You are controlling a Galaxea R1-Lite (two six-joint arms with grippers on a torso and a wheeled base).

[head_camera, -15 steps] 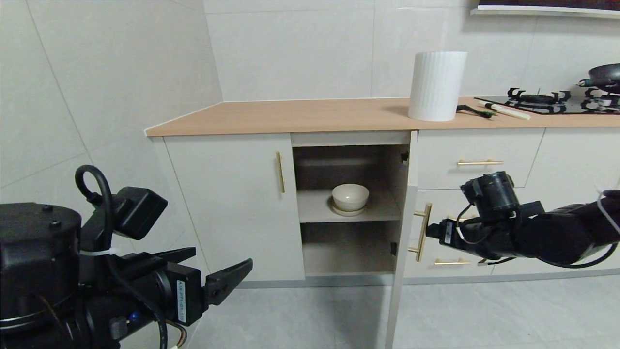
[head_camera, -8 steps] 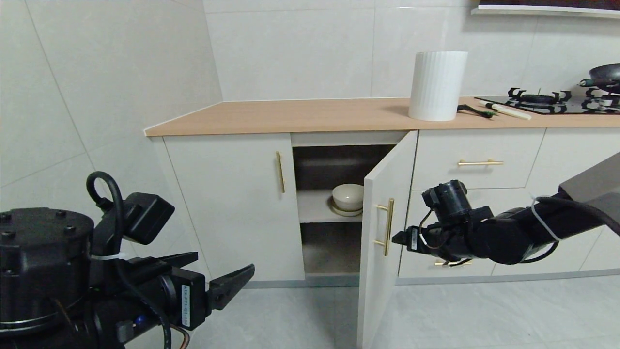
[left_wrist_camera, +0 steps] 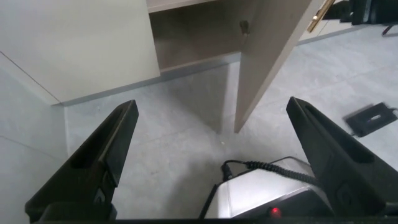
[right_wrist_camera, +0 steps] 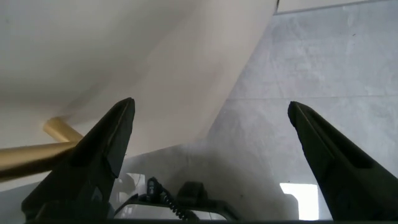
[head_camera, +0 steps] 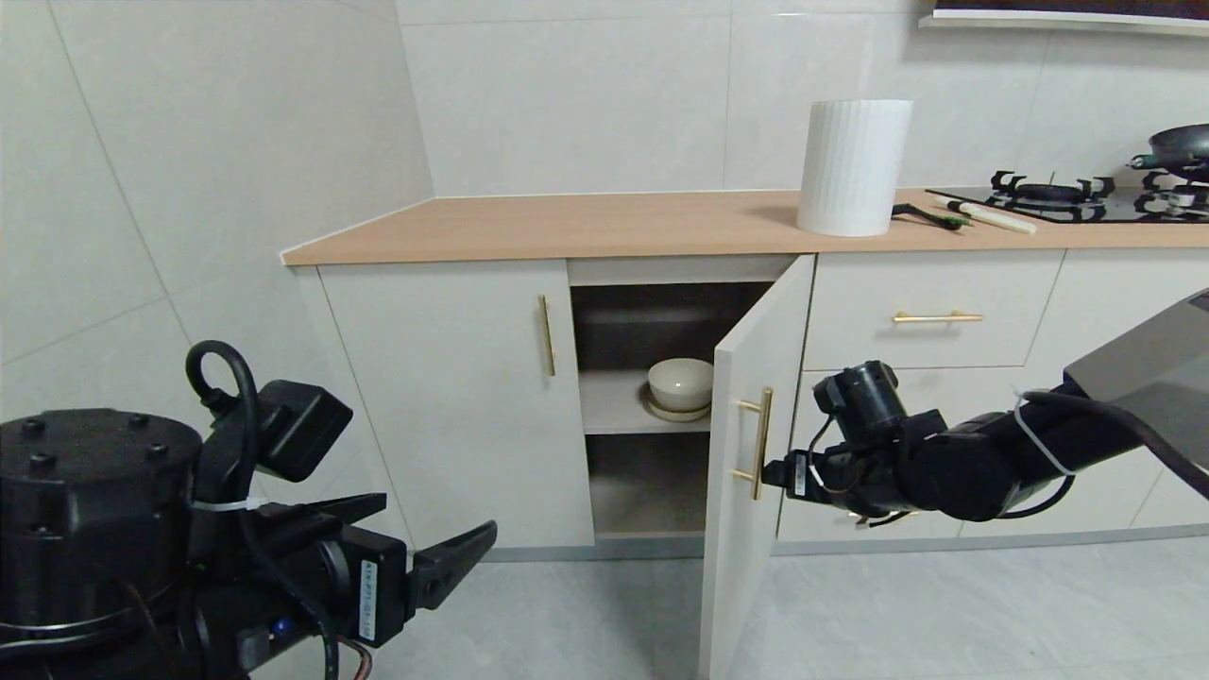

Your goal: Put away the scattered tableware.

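Tableware in view: one cream glazed ceramic bowl (head_camera: 679, 382) seated on a pale shallow saucer (head_camera: 672, 413), both on the middle shelf (head_camera: 623, 401) of the open cupboard, beyond the right gripper (right_wrist_camera: 208, 118) and behind the door it faced.

Handling, judged: bowl rigid, brittle, smooth-glazed and likely slippery; moderate weight. Best hold would be a pinch across the rim wall, one finger inside and one outside. The saucer beneath is loose and could slide or lift with it.

Right gripper's jaws stood wide apart and held nothing; the brass bar handle (head_camera: 758, 442) lay just beside one finger, on the off-white flat cupboard door (head_camera: 746, 548). Door half-swung; its edge just met the bowl's right side.

Left gripper (left_wrist_camera: 211, 106) hung low, well apart from the cupboard, jaws spread wide and empty, pointed at grey floor tiles (left_wrist_camera: 180, 130) ahead of the door's foot.

Surroundings: wooden worktop (head_camera: 567, 227) above both grippers carried a tall white ribbed cylinder (head_camera: 853, 167); next to it, a pale stick-like utensil and a dark one (head_camera: 982, 216), type not determinable. Black gas hob (head_camera: 1058, 194) and dark pan (head_camera: 1181, 144) further along.

Obstruction: the door itself stood between the right jaws and the shelf; the shelf opening is low, limiting approach from above.
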